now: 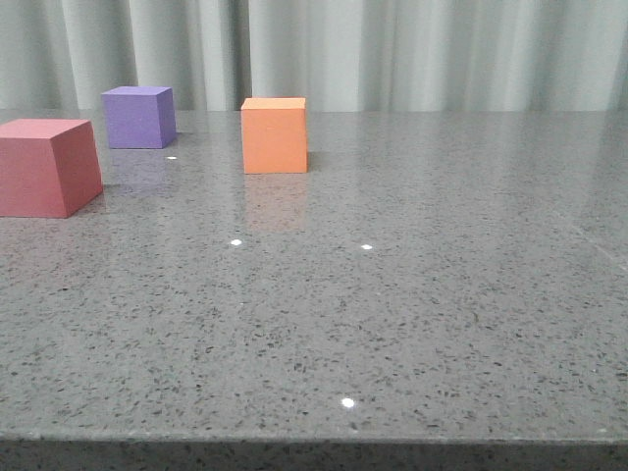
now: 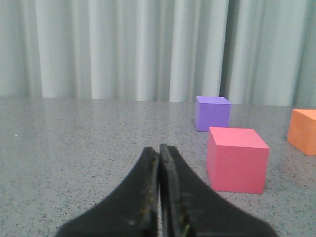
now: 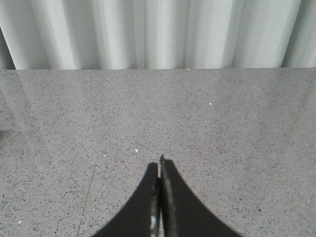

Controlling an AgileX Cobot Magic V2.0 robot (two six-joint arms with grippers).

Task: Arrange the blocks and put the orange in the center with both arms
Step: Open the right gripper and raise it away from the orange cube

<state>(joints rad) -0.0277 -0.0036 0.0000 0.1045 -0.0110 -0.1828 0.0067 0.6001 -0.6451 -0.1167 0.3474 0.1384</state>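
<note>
1. Orange block [image 1: 274,135]: on table [image 1: 392,324], 12 o'clock, far side.
2. Purple block [image 1: 138,117] ~10 o'clock; red-pink block [image 1: 47,167] 9 o'clock, all apart.
3. Left gripper [image 2: 159,148]: fingers pressed together, empty.
4. Right gripper [image 3: 159,163]: pressed together, empty.

on the table [image 1: 412,324], one nearer block [image 1: 44,167] sits at the frame's left edge; a second block [image 1: 139,117] lies behind it, upper left; the third block [image 1: 275,135] stands right of both, upper centre.
</note>
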